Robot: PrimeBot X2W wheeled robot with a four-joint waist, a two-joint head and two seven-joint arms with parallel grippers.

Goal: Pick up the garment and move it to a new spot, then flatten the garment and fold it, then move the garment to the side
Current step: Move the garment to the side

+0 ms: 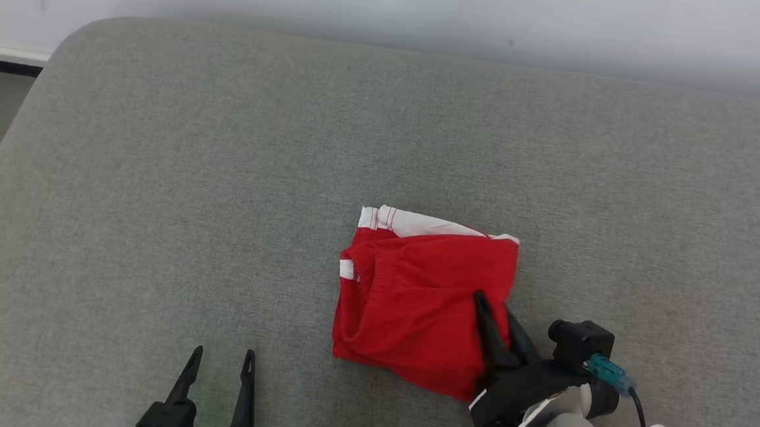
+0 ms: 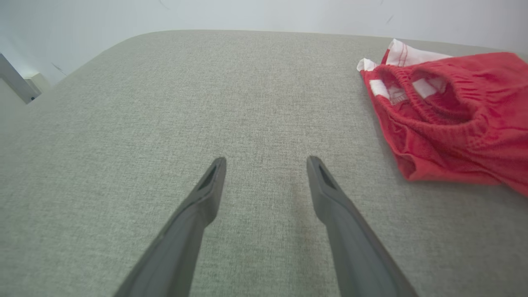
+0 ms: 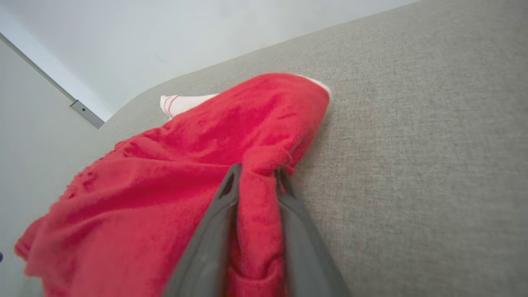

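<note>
Garment [image 1: 414, 308] | fold bunched in right end effector [image 1: 494, 304] | fingertips [image 3: 226, 194] part-hidden

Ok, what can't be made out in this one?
- Head view: near right corner of the garment, hidden behind the right gripper.
- Left wrist view: the garment's right side, cut off by the picture's edge.
- Right wrist view: the fabric nearest the camera, blurred.
- All views: the garment's lower layers, covered by its own top fold.
</note>
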